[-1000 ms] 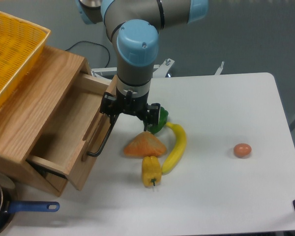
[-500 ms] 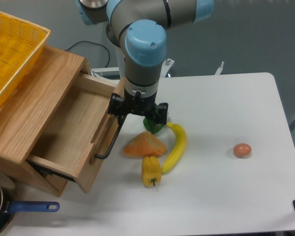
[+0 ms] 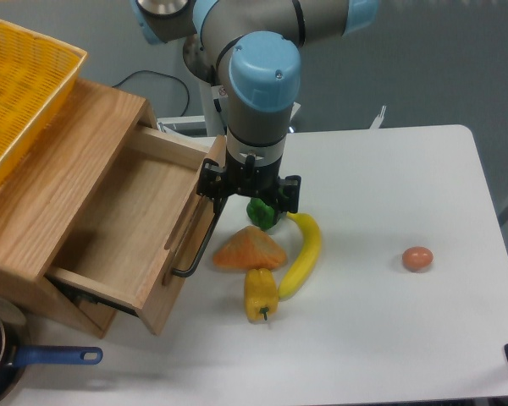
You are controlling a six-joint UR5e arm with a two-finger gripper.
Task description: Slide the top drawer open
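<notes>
Drawer travel is up on a second ago: top drawer (image 3: 144,228) sits further out of the cabinet (image 3: 59,161), gripper (image 3: 229,193) jaws hooked on its black handle (image 3: 196,245), nearly open

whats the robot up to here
A single arm is working on the top drawer of a wooden cabinet. The drawer stands well out of the cabinet and looks empty inside. The gripper is at the upper end of the black bar handle, hooked on the bar with its jaws open, not clamped. Just right of the drawer front lie an orange wedge, a yellow pepper, a banana and a green pepper, with an egg farther right.
</notes>
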